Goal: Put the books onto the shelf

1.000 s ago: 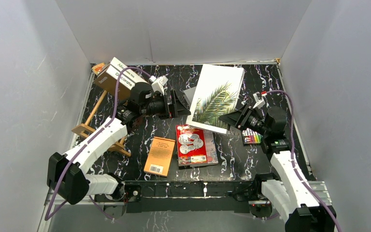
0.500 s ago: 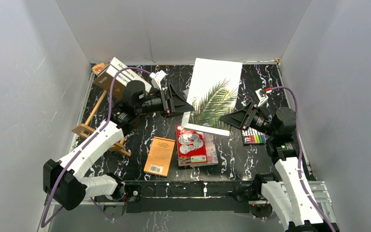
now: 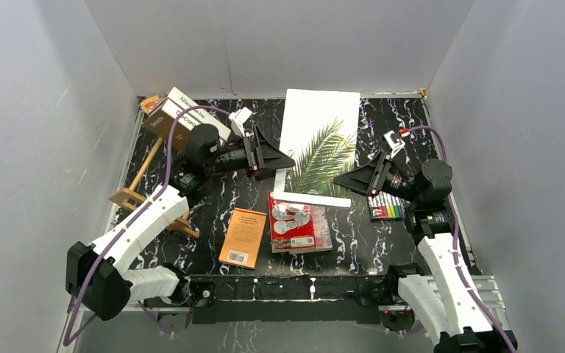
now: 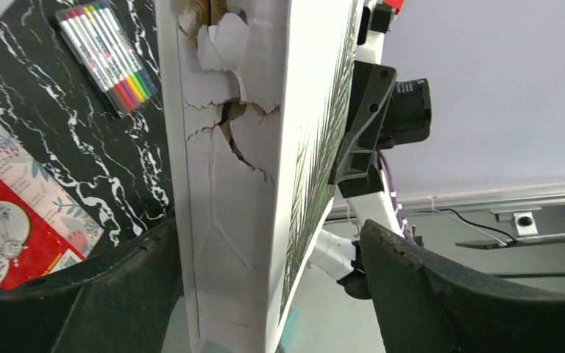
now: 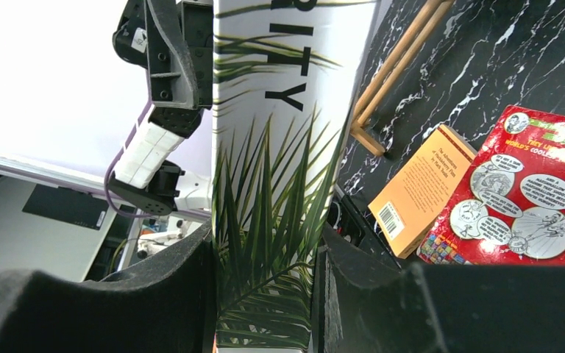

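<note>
The white palm-leaf book [image 3: 320,143] is held tilted up in the air above the middle of the table. My right gripper [image 3: 340,182] is shut on its right edge; in the right wrist view the palm-leaf book [image 5: 279,184] fills the gap in the right gripper [image 5: 265,294]. My left gripper [image 3: 287,162] is open around the left edge. There the torn white spine [image 4: 228,184] touches one finger and stands apart from the other finger [image 4: 427,287]. The shelf [image 3: 136,193] stands at the left, with the brown "Decorate" book [image 3: 180,118] and a white one at its far end.
A red illustrated book [image 3: 292,219] lies on a grey one [image 3: 324,226] in front of the palm-leaf book. An orange paperback [image 3: 243,237] lies to their left. A marker pack [image 3: 386,209] sits beside the right arm. A small orange card [image 3: 149,104] lies at the back left.
The palm-leaf book has swung up and leftwards and is held steeper. My left gripper moved right around its left edge and narrowed slightly. The right gripper rose with the book.
</note>
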Robot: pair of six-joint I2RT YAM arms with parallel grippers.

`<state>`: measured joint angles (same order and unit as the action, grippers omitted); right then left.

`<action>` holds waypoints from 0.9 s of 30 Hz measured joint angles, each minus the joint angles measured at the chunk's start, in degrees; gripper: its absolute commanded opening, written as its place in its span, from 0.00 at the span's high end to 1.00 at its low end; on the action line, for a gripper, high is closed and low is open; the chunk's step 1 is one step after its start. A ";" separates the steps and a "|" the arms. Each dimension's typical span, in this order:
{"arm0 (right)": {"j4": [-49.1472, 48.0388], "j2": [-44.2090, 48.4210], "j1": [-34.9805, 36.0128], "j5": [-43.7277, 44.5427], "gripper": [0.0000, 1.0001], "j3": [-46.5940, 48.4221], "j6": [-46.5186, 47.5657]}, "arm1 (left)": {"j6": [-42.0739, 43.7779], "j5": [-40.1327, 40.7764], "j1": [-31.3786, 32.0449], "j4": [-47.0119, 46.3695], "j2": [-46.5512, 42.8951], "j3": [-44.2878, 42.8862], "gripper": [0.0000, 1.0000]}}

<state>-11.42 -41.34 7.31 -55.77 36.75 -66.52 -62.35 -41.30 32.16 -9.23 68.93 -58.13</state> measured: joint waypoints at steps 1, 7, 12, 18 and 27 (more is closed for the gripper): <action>-0.68 -0.37 0.02 -0.33 0.64 0.00 -0.24 | -0.98 -0.63 0.00 -1.07 0.13 0.31 0.20; -5.38 -2.58 0.00 -2.19 0.61 0.00 -2.34 | -3.63 -3.34 -0.07 -2.93 2.05 0.26 0.50; -7.65 -3.48 0.00 -2.89 0.43 0.00 -2.23 | -4.50 -5.64 -0.55 -4.68 3.23 0.20 0.65; -9.16 -6.43 0.02 -2.21 0.19 0.39 0.87 | -5.42 -11.10 -2.64 -8.26 5.35 -1.07 0.69; -12.94 -13.38 0.02 2.16 0.40 6.95 5.66 | -3.69 -19.80 -7.61 -9.92 7.02 -3.34 0.68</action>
<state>-24.36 -54.72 7.33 -53.60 43.70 -60.86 -66.04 -61.10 24.56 -19.16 75.94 -61.47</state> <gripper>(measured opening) 0.733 0.396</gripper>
